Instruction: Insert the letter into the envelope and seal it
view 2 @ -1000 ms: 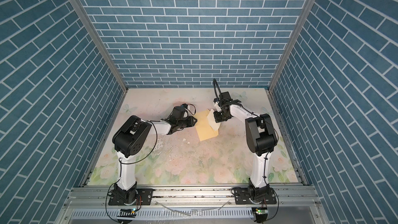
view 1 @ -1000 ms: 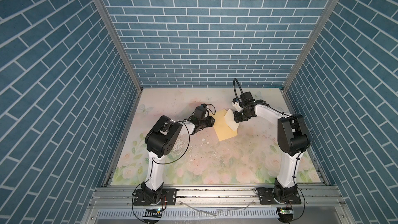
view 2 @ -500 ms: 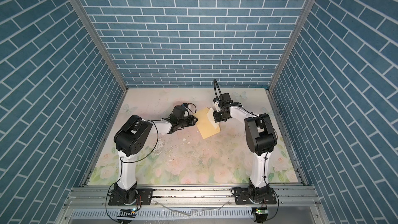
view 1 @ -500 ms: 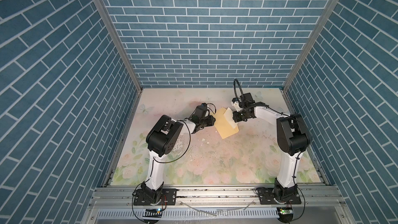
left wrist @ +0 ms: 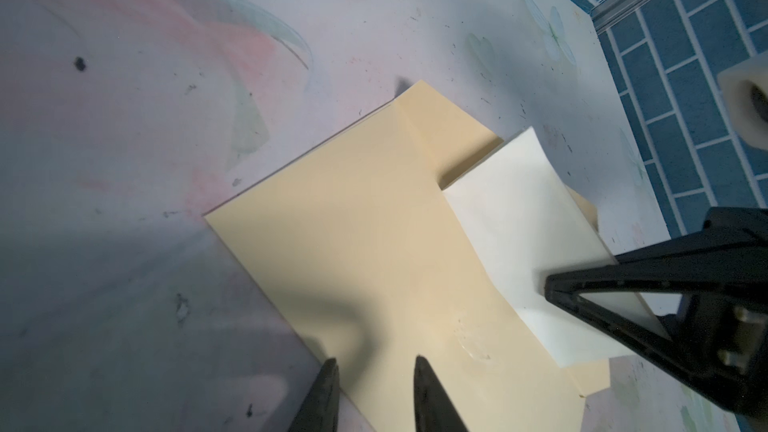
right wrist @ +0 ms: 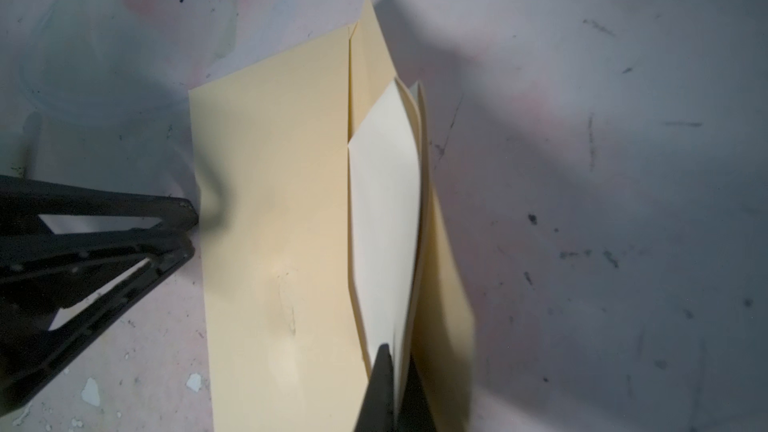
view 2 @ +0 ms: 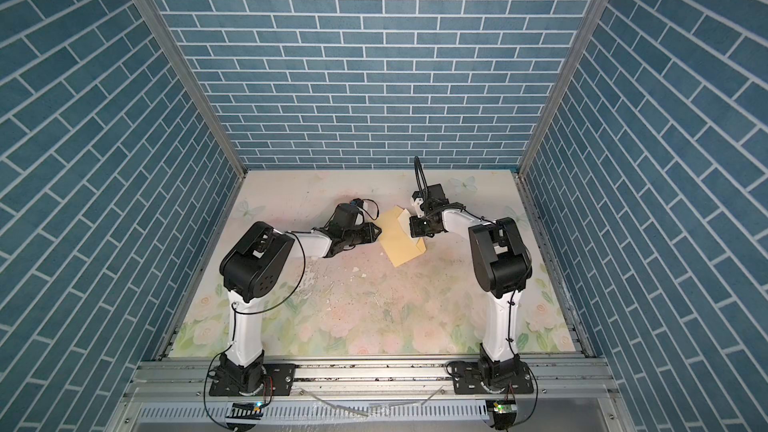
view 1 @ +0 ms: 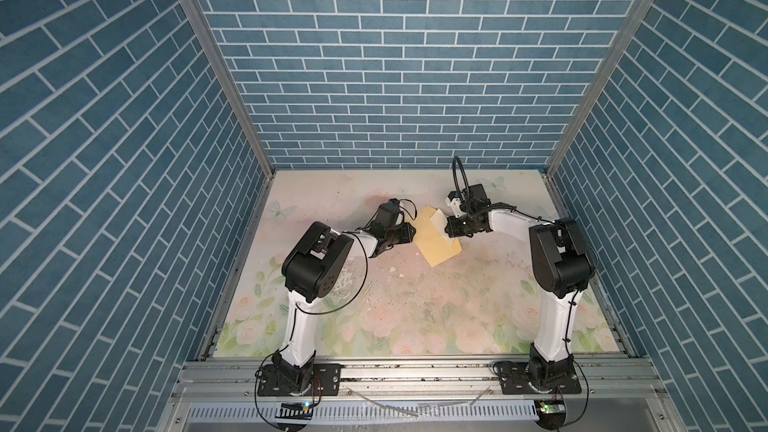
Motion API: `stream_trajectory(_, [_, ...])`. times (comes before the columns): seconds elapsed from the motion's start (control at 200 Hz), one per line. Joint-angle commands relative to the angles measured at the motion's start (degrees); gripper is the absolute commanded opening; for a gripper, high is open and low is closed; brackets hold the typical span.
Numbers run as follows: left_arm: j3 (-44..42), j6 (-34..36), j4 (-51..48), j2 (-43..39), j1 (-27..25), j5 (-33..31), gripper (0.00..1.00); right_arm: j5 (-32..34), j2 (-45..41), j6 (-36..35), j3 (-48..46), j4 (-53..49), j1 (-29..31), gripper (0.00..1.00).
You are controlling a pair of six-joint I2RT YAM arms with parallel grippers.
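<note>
**Letter partly in, pinched by its edge**

The letter [right wrist: 384,201] is a light, floppy sheet that bows easily, so it is best held by its trailing edge. The right pincer [right wrist: 392,371] is clamped shut there. The sheet sits partly inside the envelope [left wrist: 353,251], which lies on the desk [view 1: 415,309] toward the far middle. The left pincer [left wrist: 374,367], narrowly parted, appears to press down the envelope's opposite edge, though contact is hard to confirm. Both arms reach low and forward, facing each other across the paper.
</note>
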Motion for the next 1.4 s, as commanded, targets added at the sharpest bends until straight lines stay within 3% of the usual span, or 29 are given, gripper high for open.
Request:
stream_trajectory(0.0, [-0.1, 0.1, -3.8, 2.0, 0.2, 0.2, 0.32, -2.0, 1.4, 2.0, -1.7, 0.9, 0.8, 0.00])
stream_trajectory(0.465, [-0.3, 0.5, -4.5, 0.8, 0.1, -0.2, 0.32, 1.4, -0.1, 3.6, -1.8, 0.1, 3.1, 0.00])
stream_trajectory(0.575, [-0.9, 0.9, -4.8, -0.5, 0.1, -0.4, 0.32, 4.2, -2.4, 3.4, -1.8, -1.4, 3.5, 0.14])
stream_trajectory(0.73, [-1.9, 1.4, -5.1, -2.7, 0.1, -1.0, 0.32, 8.0, -5.9, 2.5, -1.3, -4.5, 5.2, 0.43])
stream_trajectory(0.85, [-2.8, 2.0, -5.6, -5.1, 0.1, -1.6, 0.32, 12.4, -8.2, 1.3, 0.1, -7.6, 7.1, 0.54])
stream_trajectory(1.135, [-3.9, 2.8, -6.5, -9.9, 0.0, -2.0, 0.33, 15.8, -9.8, 2.3, 3.1, -12.7, 8.4, 0.63])
stream_trajectory(1.395, [-3.3, 2.6, -6.5, -9.0, -0.6, -1.3, 0.33, 19.3, -10.7, 2.6, 3.5, -14.5, 8.7, 0.66])
